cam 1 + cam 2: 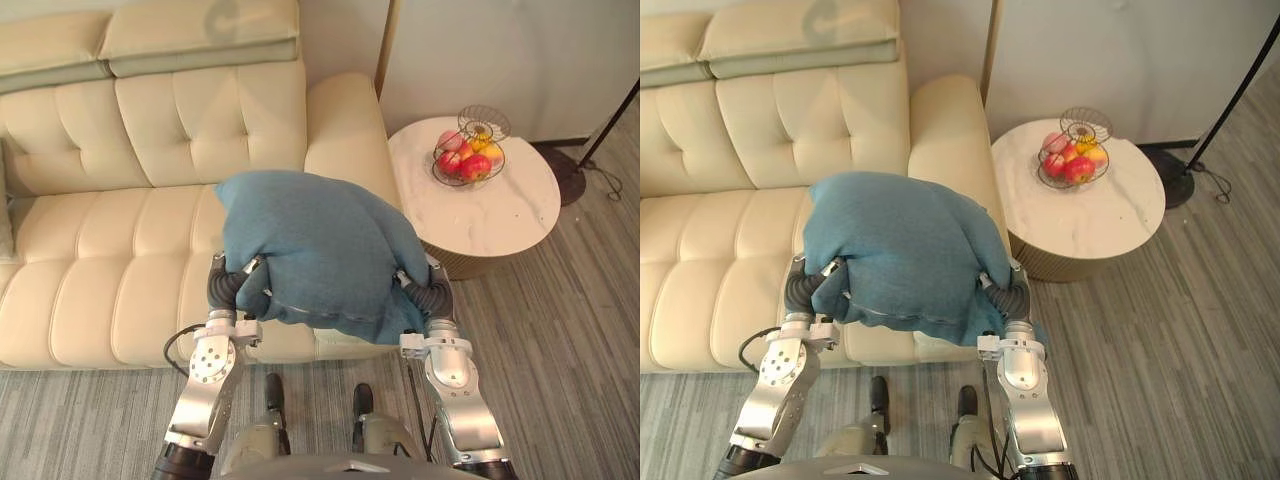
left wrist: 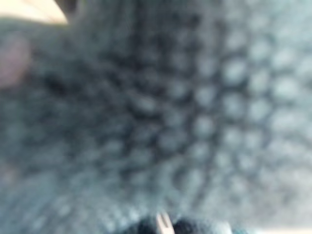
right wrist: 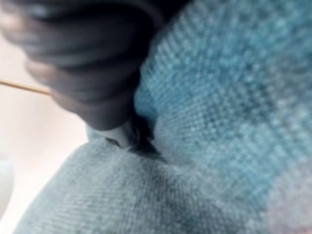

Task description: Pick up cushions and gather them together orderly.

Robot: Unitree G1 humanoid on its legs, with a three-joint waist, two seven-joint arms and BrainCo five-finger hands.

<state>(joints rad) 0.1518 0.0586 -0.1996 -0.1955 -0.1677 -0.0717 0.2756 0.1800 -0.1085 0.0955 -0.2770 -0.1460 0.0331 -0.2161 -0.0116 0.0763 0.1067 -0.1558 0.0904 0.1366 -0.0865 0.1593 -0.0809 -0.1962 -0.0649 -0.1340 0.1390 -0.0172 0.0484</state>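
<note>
Left hand (image 1: pixel 222 285) is pressing in against one side of the blue cushion (image 1: pixel 315 250), and the right hand (image 1: pixel 432 292) is pressing in against the opposite side, so the cushion is riding between the two of them. Both hands are sinking into the fabric up to their dark ribbed covers, and I cannot tell whether either one is clutching the cloth or only squeezing against it.

The cushion is looking plump and soft. It is a dusty teal-blue and is bulging upward in the middle in a rounded hump. Its lower edge is sagging towards the robot, with a seam line running along it, and one corner is drooping down just beside the right hand. Up close, in the right wrist view, the cloth (image 3: pixel 219 97) is showing a coarse, knobbly weave, and it is creasing into a deep fold where the hand (image 3: pixel 83 63) is digging in. The left wrist view is showing the same bumpy blue weave (image 2: pixel 195 122) from very near.

The cushion is hanging above the front of the cream leather sofa (image 1: pixel 120 250), over the end of the seat next to the armrest (image 1: pixel 345 125). Beyond that armrest, a round white side table (image 1: pixel 500 215) is standing on the grey striped floor (image 1: pixel 570 350), and a wire basket of fruit (image 1: pixel 468 155) is sitting on top of it, well apart from the cushion.
</note>
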